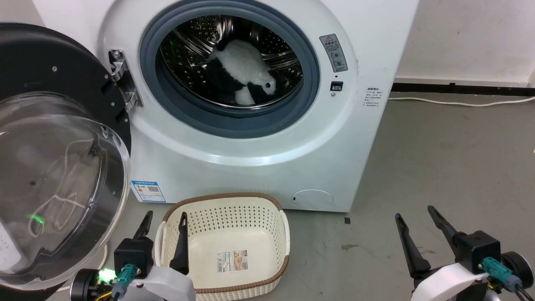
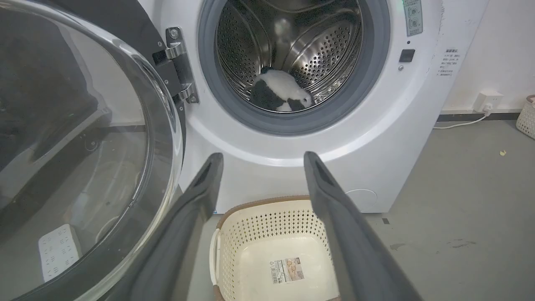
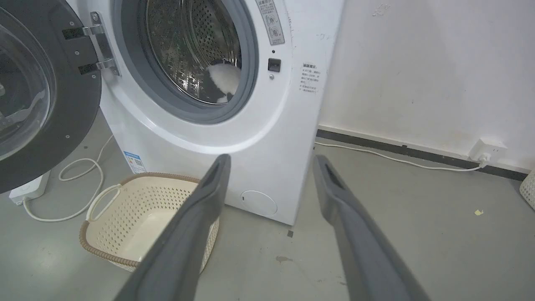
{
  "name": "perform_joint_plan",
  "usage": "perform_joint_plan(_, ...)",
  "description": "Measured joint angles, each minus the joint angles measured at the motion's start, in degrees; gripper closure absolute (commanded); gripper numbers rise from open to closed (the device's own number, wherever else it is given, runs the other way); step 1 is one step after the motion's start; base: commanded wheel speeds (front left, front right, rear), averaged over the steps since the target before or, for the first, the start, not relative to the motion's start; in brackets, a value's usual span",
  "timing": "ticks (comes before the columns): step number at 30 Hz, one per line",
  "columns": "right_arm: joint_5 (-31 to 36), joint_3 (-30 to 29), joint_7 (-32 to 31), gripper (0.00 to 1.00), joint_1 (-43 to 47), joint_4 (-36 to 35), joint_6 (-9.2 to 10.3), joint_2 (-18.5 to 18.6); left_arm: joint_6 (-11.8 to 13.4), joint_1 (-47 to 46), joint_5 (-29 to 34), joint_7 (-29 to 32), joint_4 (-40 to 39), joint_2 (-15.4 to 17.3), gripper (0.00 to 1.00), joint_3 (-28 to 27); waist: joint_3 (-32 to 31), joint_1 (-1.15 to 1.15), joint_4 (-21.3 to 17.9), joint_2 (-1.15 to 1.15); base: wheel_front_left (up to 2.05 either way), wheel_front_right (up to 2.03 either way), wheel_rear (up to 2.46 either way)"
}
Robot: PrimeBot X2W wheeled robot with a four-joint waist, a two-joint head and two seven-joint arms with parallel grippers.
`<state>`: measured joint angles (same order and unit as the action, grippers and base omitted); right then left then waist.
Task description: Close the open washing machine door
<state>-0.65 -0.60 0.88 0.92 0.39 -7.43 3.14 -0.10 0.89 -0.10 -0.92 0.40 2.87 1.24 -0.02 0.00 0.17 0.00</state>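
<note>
Washing machine door (image 1: 58,163) standing fully open at left, black-and-white plush (image 1: 246,69) in drum (image 1: 188,46); left pincer (image 1: 166,214) by cream basket (image 1: 225,195), right pincer (image 1: 413,211) apart, both spread wide, empty

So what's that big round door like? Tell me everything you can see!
The door is big and round, with a wide glossy black rim and a bulging clear glass bowl in the middle. It stands wide open to the left of the machine, held on by a silvery metal hinge. The left gripper sits open beside it, not holding it.
</note>
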Motion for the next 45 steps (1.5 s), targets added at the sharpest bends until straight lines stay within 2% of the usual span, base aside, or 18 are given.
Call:
perform_joint_plan(14,-0.54,-0.12,1.66,0.0,0.69,-0.05,0.0,0.01,0.19,0.01,0.0,-1.72,0.09,0.22,0.0,1.62,-0.2,0.0,2.32,0.0,0.0,0.0,0.0)
perform_joint_plan(45,-3.05,4.12,5.35,0.0,1.41,2.09,0.0,1.08,1.96,1.57,-0.57,-5.27,-0.11,1.35,0.0,4.44,-0.94,0.0,12.46,0.0,0.0,0.0,0.0)
